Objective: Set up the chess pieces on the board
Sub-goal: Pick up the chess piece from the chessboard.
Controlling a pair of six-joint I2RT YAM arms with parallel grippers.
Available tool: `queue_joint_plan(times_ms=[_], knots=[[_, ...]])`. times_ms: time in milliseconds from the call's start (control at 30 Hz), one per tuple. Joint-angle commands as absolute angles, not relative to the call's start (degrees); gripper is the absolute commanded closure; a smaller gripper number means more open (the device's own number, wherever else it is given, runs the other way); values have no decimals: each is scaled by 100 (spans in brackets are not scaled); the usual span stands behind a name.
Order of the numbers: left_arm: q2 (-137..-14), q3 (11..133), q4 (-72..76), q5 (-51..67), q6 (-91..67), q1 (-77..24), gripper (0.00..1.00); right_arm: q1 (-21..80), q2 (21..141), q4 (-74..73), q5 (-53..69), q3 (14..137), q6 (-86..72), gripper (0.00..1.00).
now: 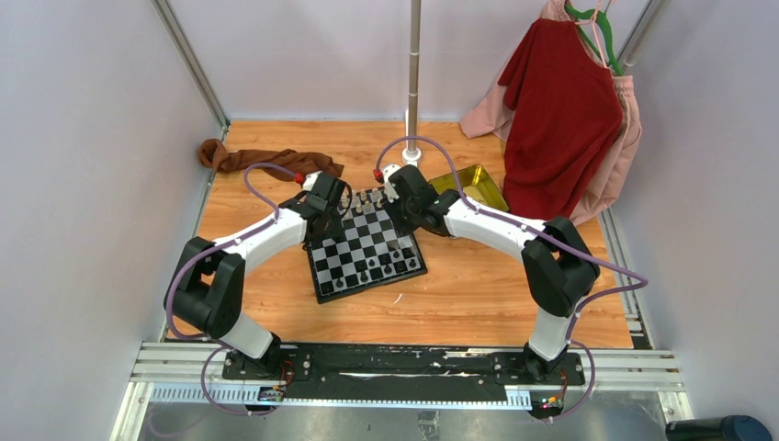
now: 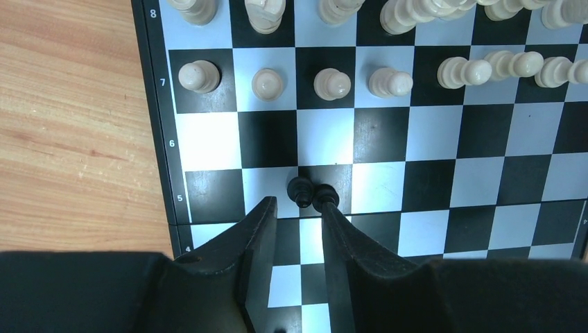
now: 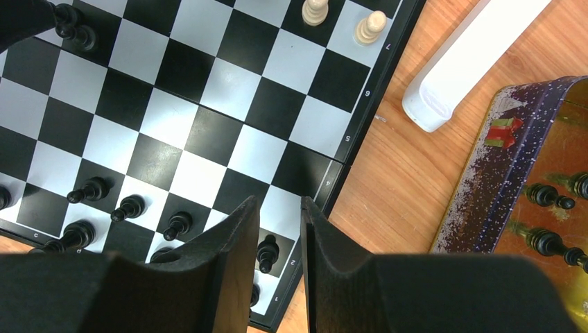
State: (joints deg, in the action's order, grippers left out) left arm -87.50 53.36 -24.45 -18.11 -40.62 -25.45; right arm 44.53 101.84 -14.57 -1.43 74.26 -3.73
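Chess pieces (image 2: pixel 332 83): black piece (image 2: pixel 301 189) at left gripper (image 2: pixel 297 205) tips, jaws narrow, grip unclear; right gripper (image 3: pixel 277 202) half-open, empty. Seat it upright, square-centred.

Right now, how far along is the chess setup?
Done: the white pieces line rows seven and eight of the board, and several black pieces stand on their side. In hand: the left gripper brackets one black piece mid-board. Left: loose pieces wait in the tin; the right gripper hangs open, empty.
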Motion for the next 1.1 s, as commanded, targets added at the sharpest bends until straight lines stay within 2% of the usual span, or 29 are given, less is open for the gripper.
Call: queue_joint_plan(times_ms=[0, 767, 1067], knots=[[-8643, 5476, -2426, -1815, -4004, -2488, 65, 4379, 10247, -1494, -88, 7411, -485, 67], [-9029, 5467, -2338, -1752, -3940, -2410, 65, 4376, 10300, -1511, -88, 7400, -516, 67], [-9100, 5442, -2326, -1731, -3911, -2400, 79, 4373, 10333, -1497, -90, 7400, -522, 67]])
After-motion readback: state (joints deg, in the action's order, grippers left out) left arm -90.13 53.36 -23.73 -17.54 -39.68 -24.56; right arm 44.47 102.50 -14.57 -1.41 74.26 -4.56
